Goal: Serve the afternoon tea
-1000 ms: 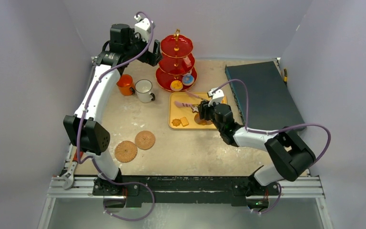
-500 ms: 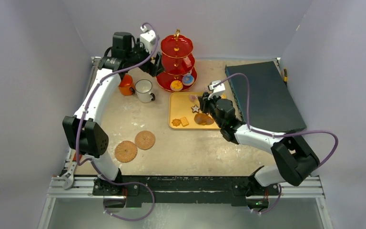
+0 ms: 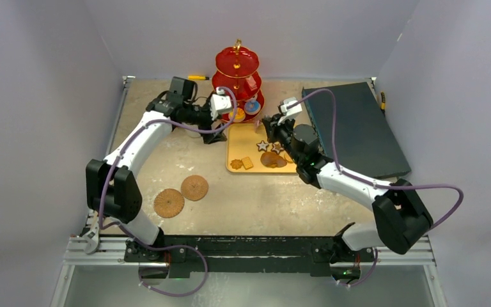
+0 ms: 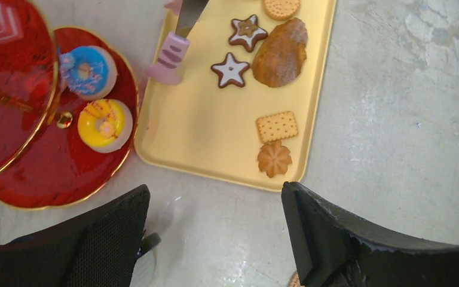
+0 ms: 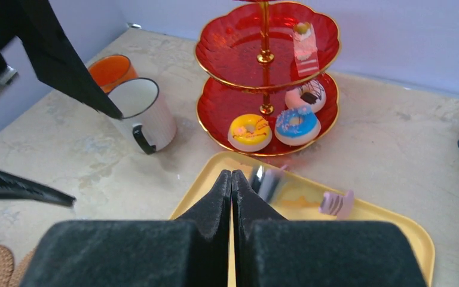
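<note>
Several biscuits (image 4: 277, 126) lie on the yellow tray (image 4: 203, 143), just beside the red stand (image 5: 230, 39) holding the doughnuts (image 5: 250, 132).
The right gripper (image 5: 232, 177) is pinched fully closed with nothing visible between its pads, its tips just short of the tongs (image 5: 336, 203). It likely needs to reopen and straddle the metal handle squarely before squeezing. The left gripper (image 4: 215, 197) hangs wide apart and empty by the tray's corner — best kept off the stand's rim. The orange mug (image 5: 112, 70) and white mug (image 5: 145, 113) stand left of the stand.
</note>
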{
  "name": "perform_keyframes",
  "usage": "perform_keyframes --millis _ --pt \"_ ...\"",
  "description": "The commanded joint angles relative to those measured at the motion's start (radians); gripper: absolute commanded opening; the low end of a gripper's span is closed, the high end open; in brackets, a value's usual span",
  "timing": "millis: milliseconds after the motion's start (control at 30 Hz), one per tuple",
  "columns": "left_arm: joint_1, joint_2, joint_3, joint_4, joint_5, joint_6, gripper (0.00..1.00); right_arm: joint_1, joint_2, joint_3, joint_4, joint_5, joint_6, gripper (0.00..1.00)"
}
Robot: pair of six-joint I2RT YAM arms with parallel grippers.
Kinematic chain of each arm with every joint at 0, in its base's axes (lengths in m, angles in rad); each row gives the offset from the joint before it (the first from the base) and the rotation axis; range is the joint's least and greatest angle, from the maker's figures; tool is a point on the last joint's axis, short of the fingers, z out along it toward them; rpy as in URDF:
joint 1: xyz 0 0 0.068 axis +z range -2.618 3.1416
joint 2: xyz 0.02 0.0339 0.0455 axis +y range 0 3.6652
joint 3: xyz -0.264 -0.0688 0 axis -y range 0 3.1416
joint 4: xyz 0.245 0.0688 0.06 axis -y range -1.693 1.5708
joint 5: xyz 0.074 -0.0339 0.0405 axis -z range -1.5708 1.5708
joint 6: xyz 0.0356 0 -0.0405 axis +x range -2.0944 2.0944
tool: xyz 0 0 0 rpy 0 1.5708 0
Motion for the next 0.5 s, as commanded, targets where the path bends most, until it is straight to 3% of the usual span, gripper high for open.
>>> perform_keyframes --millis 0,133,367,467 --pt "-0.042 -0.078 -0.078 0.141 0.049 0.120 0.81 0.001 -0.055 0.060 -0.018 -0.045 -0.020 0.00" --pt "-0.070 -0.070 -0.092 0.218 0.044 0.114 0.81 -0.008 -0.051 0.064 -0.029 -0.024 -0.036 0.00" --pt "-0.109 -0.020 -0.064 0.201 0.044 0.146 0.81 -0.034 -0.041 0.034 -0.034 0.009 -0.005 0.00" --pt "-0.120 -0.023 -0.083 0.190 0.041 0.246 0.81 -0.038 -0.026 0.038 -0.109 0.089 0.046 0.10"
